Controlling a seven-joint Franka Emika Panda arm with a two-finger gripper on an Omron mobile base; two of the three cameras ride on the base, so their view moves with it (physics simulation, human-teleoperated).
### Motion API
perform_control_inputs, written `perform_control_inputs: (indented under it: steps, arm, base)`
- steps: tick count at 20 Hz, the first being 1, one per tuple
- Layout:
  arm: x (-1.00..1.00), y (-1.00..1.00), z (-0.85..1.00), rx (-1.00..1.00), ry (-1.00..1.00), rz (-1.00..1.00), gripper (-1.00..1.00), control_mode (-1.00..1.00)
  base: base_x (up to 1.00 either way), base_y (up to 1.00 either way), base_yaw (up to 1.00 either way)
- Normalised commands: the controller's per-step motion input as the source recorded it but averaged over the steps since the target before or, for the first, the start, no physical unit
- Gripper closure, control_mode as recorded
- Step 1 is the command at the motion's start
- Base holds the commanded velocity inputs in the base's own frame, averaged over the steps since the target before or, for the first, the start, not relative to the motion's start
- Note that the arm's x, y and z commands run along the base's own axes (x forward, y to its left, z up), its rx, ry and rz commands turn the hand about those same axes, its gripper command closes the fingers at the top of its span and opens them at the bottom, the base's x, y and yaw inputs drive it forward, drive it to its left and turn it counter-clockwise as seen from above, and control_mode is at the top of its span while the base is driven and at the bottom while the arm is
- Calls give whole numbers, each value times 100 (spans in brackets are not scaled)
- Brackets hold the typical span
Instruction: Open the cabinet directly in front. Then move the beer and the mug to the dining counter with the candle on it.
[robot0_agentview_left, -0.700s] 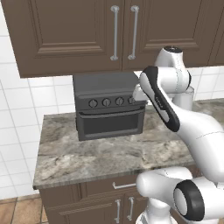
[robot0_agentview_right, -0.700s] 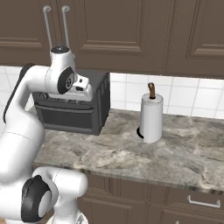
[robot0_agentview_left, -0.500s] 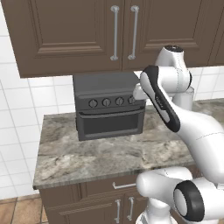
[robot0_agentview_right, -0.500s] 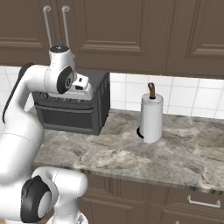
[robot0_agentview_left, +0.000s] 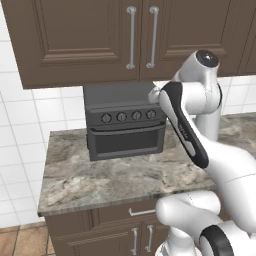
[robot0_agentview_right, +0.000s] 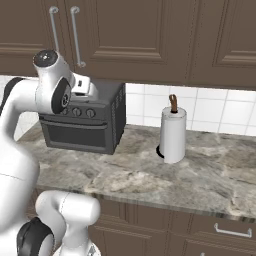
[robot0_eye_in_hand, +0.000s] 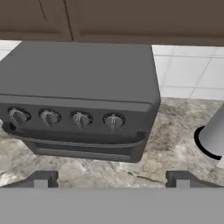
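Markings: no brand, label or writing can be read on any surface; the four knobs on the toaster oven are too blurred to show lettering.
Cabinet: the cabinet hangs on the wall directly above the toaster oven, both raised-panel doors shut.
Handles: two silver bar handles run vertically, side by side at the seam between the doors, their lower ends near the cabinet's bottom edge.
Gripper: the gripper has its two dark fingertips set wide apart at the bottom of the hand view, nothing between them.
Gripper position: raised in front of the toaster oven's top, below the cabinet's lower edge; the hand looks down and forward over the oven.
Counter: the stone counter bears the toaster oven.
Right base view adds: a paper towel roll upright on its stand, well right of the oven.
Hand view adds: the oven's flat top and the roll's base at the right edge.
Left base view adds: white wall tiles left of the oven.
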Motion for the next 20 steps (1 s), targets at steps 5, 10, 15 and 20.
perform_control_inputs:
  steps: [5,10,15,20]
  arm:
    - [0,34,47,0,-42,0,-100,-100]
    - [0,27,54,0,-38,0,-100,-100]
    - [0,11,47,0,-39,0,-100,-100]
    - [0,0,39,0,-36,0,-100,-100]
  base:
    - [0,0,0]
    - [0,0,0]
    - [0,0,0]
    - [0,0,0]
